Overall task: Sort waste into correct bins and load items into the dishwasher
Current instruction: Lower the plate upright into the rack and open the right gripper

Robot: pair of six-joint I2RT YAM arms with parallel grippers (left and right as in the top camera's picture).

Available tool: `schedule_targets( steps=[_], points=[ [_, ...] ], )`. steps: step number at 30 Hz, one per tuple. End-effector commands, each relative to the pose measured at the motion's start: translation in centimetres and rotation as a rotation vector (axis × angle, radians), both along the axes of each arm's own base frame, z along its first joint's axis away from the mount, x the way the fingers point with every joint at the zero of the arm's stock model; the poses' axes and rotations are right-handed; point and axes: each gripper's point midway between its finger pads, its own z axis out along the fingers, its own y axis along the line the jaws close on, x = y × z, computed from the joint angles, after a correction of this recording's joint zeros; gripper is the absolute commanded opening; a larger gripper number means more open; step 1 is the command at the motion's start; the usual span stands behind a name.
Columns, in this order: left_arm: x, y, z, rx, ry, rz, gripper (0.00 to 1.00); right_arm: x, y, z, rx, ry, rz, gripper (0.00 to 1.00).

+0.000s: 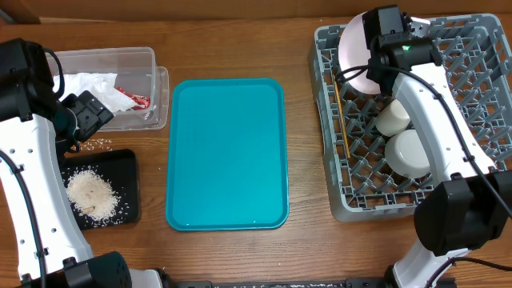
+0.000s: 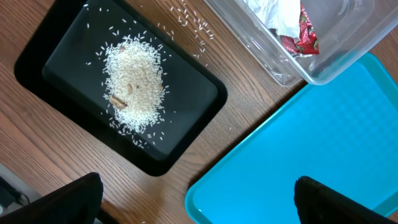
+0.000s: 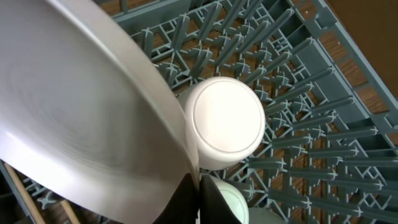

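Brown wood-grain table point(image 1: 232, 48) lies under a smooth teal tray point(image 1: 226, 152), whose long axis runs from the near edge to the far edge. To its right sits the dish rack point(image 1: 480, 88), a grey plastic lattice with upright pegs. The right gripper point(image 3: 200, 202) is clenched on the rim of the large plate point(image 1: 352, 52), a glossy pale pink disc standing tilted on edge at the rack's far-left corner. Beside it a white cup point(image 1: 394, 118) and a round bowl point(image 1: 408, 150) rest upside down. Thin wooden chopsticks point(image 1: 344, 120) lie along the rack's left side, pointing near to far.

The left gripper point(image 2: 199, 199) hangs released, fingers wide apart. A clear tub point(image 1: 104, 58) holds the crumpled napkin point(image 1: 88, 86) and red wrapper point(image 1: 132, 98). The flat black tray point(image 1: 128, 160) carries heaped rice crumbs point(image 1: 90, 194).
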Motion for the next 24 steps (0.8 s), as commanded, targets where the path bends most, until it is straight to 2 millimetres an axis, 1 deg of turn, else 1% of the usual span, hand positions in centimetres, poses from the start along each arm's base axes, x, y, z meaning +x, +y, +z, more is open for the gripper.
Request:
schedule_targets(
  steps=[1,9,11,19,21,22,23,24],
  points=[
    [0.1,0.1,0.0,-0.005,-0.003,0.017,1.0,0.1,-0.9,1.7,-0.072,-0.036,-0.029,0.04],
    [0.1,0.1,0.0,-0.005,-0.003,0.017,1.0,-0.2,-2.4,2.9,-0.168,-0.059,-0.081,0.04],
    [0.1,0.1,0.0,-0.005,-0.003,0.017,1.0,-0.2,-2.1,2.7,-0.155,-0.056,-0.074,0.04],
    [0.1,0.1,0.0,-0.004,-0.003,0.017,1.0,0.5,0.0,1.5,-0.035,-0.052,-0.014,0.07],
    [0.1,0.1,0.0,-0.005,-0.003,0.017,1.0,0.7,0.6,1.1,0.007,-0.052,0.006,0.11],
    [0.1,0.1,0.0,-0.005,-0.003,0.017,1.0,0.9,1.1,0.9,0.037,-0.049,0.021,0.15],
    [0.1,0.1,0.0,-0.004,-0.003,0.017,1.0,0.9,1.7,0.6,0.07,-0.044,0.036,0.26],
    [0.1,0.1,0.0,-0.005,-0.003,0.017,1.0,1.0,2.0,0.4,0.088,-0.041,0.045,0.33]
  ],
)
